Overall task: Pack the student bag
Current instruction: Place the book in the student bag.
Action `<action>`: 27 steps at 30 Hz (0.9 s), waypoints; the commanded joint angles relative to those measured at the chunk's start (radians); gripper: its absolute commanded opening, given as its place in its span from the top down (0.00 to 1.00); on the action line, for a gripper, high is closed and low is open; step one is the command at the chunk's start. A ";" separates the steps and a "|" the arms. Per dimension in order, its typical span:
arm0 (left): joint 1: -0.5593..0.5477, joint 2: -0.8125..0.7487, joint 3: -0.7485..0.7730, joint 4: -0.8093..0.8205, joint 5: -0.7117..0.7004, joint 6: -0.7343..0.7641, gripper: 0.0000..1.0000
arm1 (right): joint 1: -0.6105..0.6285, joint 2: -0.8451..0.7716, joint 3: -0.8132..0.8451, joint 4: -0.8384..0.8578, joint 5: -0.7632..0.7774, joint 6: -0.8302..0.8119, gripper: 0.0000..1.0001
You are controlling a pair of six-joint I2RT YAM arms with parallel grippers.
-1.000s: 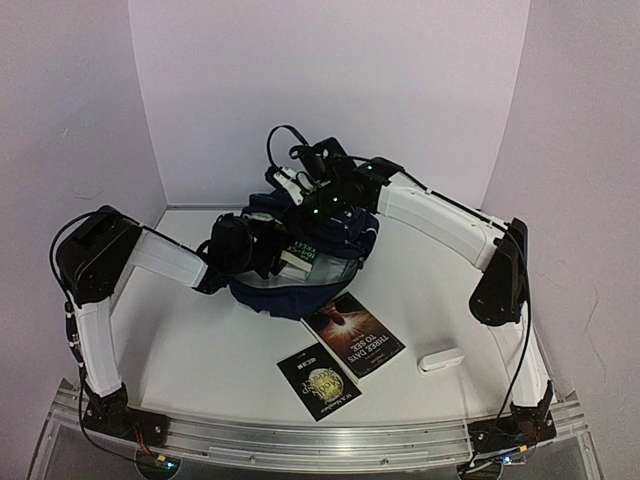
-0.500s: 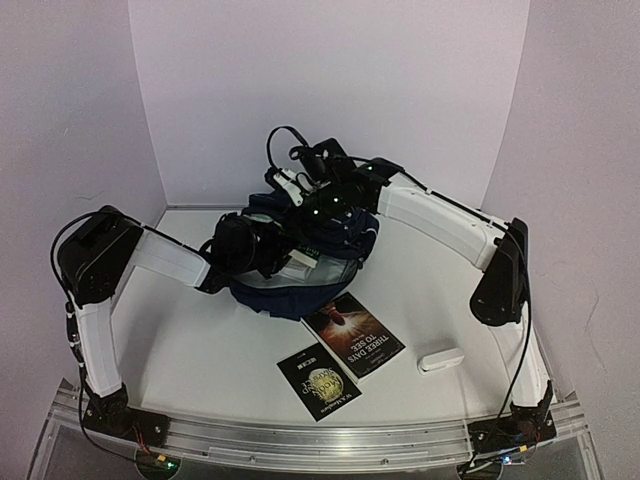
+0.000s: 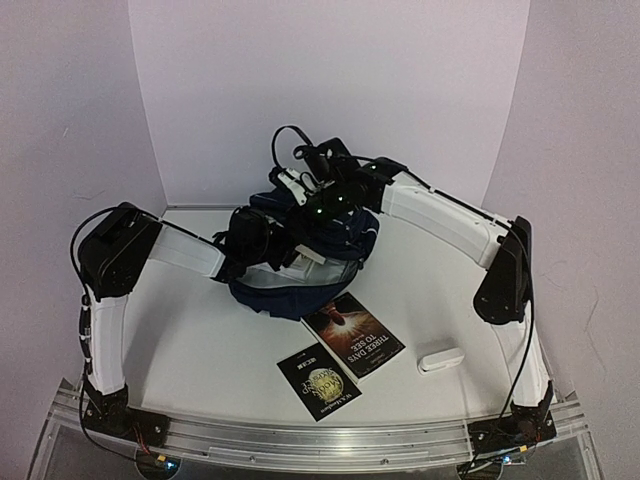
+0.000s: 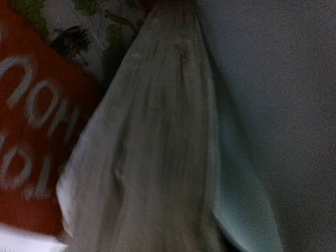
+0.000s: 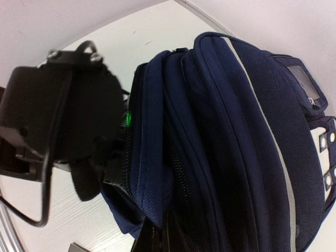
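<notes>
Bag (image 3: 300,298) sits mid-table (image 3: 190,335), slumped, w/ both arms reaching over it. My read: soft navy cloth w/ no frame, so it'll sag and fold shut unless the rim's held up. Light on its own, heavier as stuff goes in. Best hold is the zip rim or a strap, not the loose side panels. R gripper (image 5: 155,237) is closed, and from its own cam it looks pinched on rim fabric at the bag's top, propping the mouth. L gripper (image 3: 288,258) is down in the mouth. Its cam shows only book pages (image 4: 157,147) and a red cover (image 4: 31,131) up close, no fingers, so I can't tell if it's wide, narrow or holding. Mouth faces the near side, toward my L arm. Long axis prob runs mouth-to-base, near to far, but the slump makes that unsure. A dark book (image 3: 352,335) lies just in front of the bag, a second book (image 3: 318,380) nearer me, and a small white box (image 3: 440,358) front-right.
</notes>
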 commanded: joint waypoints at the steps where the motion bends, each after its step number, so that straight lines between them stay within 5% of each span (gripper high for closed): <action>1: -0.049 -0.181 -0.085 -0.024 -0.058 0.049 0.37 | -0.033 -0.072 0.071 0.067 -0.030 0.026 1.00; 5: -0.070 -0.271 -0.174 -0.058 -0.075 0.056 0.26 | -0.051 -0.072 0.063 0.067 -0.037 0.028 1.00; 11: -0.084 -0.379 -0.337 -0.004 -0.099 0.050 0.39 | -0.053 -0.083 0.007 0.069 -0.087 0.035 1.00; 15: -0.095 -0.465 -0.411 -0.023 -0.126 0.098 0.38 | -0.053 -0.093 -0.069 0.069 -0.147 0.037 1.00; 21: -0.101 -0.652 -0.505 -0.168 -0.183 0.207 0.27 | -0.050 -0.089 -0.190 0.076 -0.203 0.044 1.00; 27: -0.091 -0.844 -0.531 -0.429 -0.337 0.289 0.00 | -0.052 -0.065 -0.268 0.083 -0.185 0.024 1.00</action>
